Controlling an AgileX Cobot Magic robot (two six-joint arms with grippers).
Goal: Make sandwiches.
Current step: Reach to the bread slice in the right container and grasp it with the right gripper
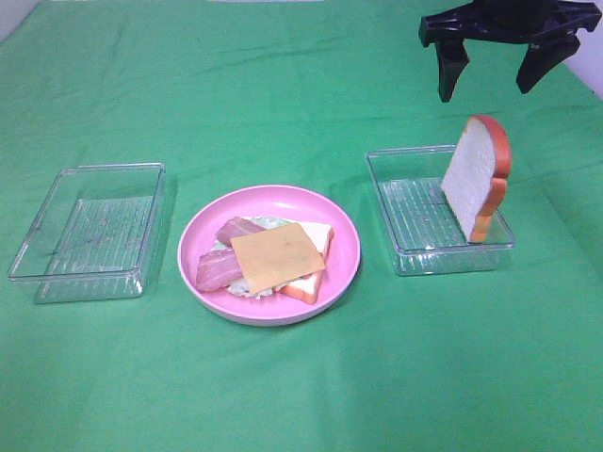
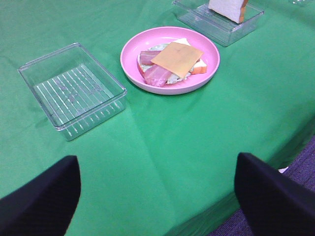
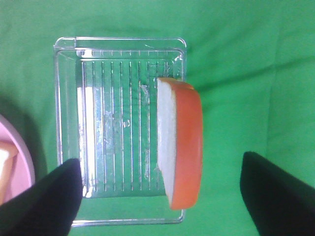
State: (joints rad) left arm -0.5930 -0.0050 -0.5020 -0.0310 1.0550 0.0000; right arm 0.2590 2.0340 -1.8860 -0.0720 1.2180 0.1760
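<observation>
A partial sandwich stack (image 1: 268, 259) lies on the round pink plate (image 1: 341, 231): a bread slice (image 1: 316, 280) at the bottom, lettuce, pink-red bacon (image 1: 219, 266), and a square orange cheese slice (image 1: 277, 256) on top. The stack also shows in the left wrist view (image 2: 173, 63). A second bread slice (image 1: 476, 177) stands on edge in the right clear tray (image 1: 405, 198), leaning on its far-right wall; it shows in the right wrist view (image 3: 181, 140). My right gripper (image 1: 497, 80) hangs open and empty above that slice. My left gripper (image 2: 157, 196) is open and empty, near the table's front edge.
An empty clear tray (image 1: 89, 231) sits left of the plate and shows in the left wrist view (image 2: 74, 91). The green cloth covers the whole table; its front edge and the floor beyond show in the left wrist view (image 2: 295, 162).
</observation>
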